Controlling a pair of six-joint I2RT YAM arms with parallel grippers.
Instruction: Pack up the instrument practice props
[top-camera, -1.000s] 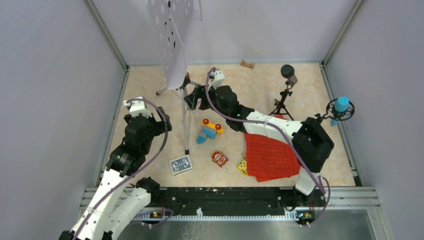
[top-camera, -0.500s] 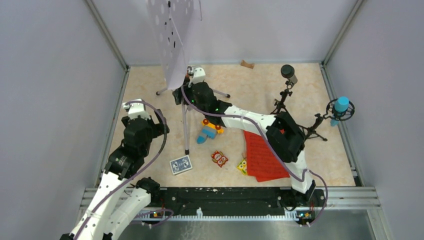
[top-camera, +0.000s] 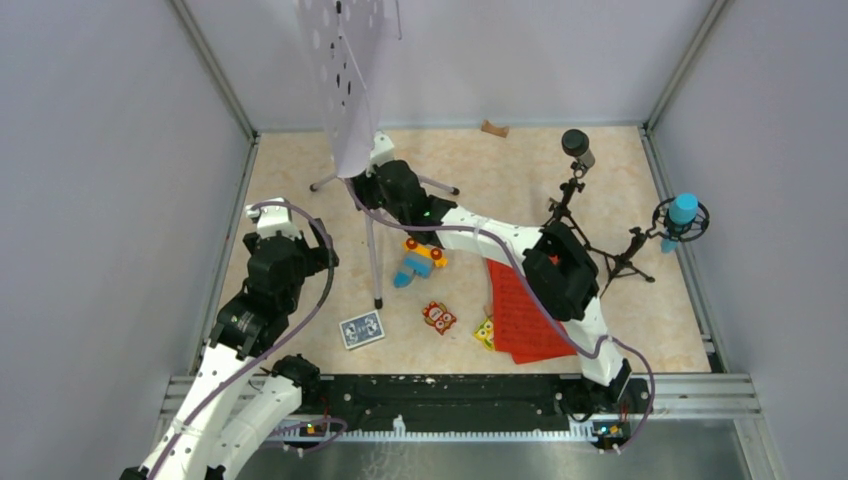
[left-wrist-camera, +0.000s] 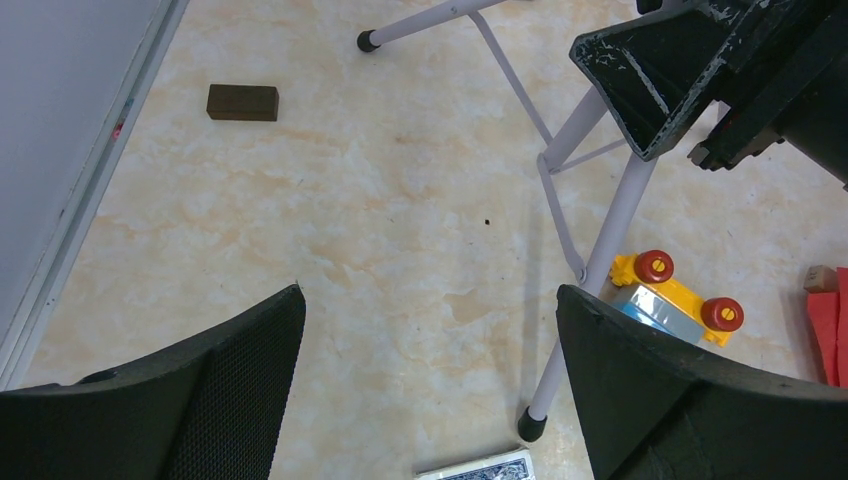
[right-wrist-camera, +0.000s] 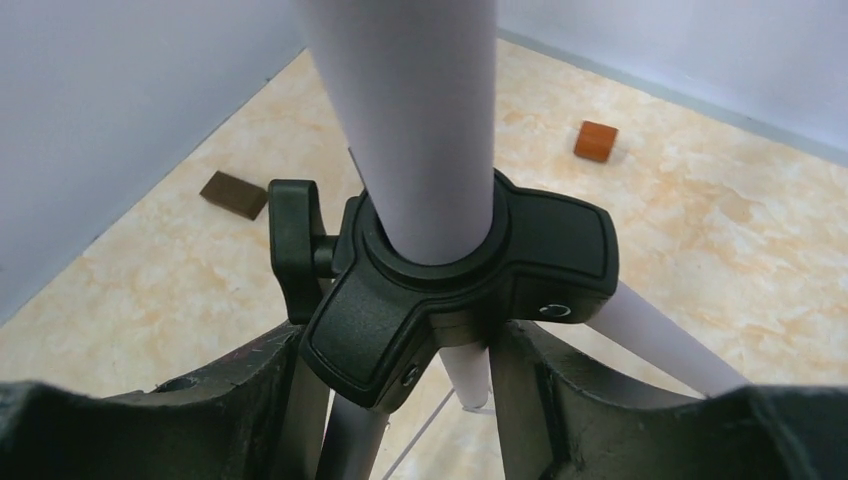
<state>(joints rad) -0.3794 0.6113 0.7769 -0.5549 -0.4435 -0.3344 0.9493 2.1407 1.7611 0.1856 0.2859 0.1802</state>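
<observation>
The grey hole-punched music stand (top-camera: 345, 80) stands at the back left on silver tripod legs (left-wrist-camera: 610, 220). My right gripper (top-camera: 372, 180) reaches to its black leg hub (right-wrist-camera: 460, 270). In the right wrist view the gripper (right-wrist-camera: 395, 340) has its jaws against the legs just under the hub. My left gripper (top-camera: 315, 245) is open and empty left of the stand, over bare floor (left-wrist-camera: 430, 300). The red music sheets (top-camera: 530, 310) lie under the right arm. A dark microphone (top-camera: 575, 143) and a blue microphone (top-camera: 682, 210) each sit on a small black tripod at the right.
A blue-patterned card deck (top-camera: 362, 328) lies near the front stand foot. Small colourful toy blocks (top-camera: 420, 258) sit mid-floor, with two more (top-camera: 438, 317) near the sheets. Brown blocks lie by the back wall (top-camera: 494, 128) and at the left wall (left-wrist-camera: 241, 102). Grey walls enclose the floor.
My right arm has shifted slightly left and back at the stand's leg hub. The left arm has barely moved.
</observation>
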